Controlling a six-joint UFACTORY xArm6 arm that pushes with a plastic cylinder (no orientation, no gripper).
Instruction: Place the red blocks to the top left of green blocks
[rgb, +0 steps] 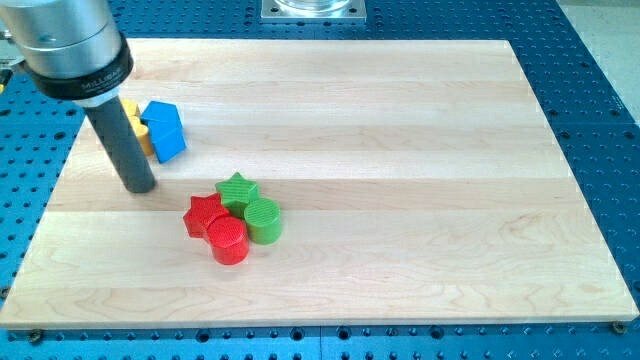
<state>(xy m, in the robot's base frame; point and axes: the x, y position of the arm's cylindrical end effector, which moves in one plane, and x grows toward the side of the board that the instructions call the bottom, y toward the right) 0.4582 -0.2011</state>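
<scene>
The red star (204, 215) and red cylinder (229, 240) are being seen packed against the green star (238, 190) and green cylinder (263, 220) mid-desk (400, 150). A careless push is being risked: greens dragged along. No claw is fitted; the tip (139, 186) is touching nothing, up-left of the cluster.
</scene>
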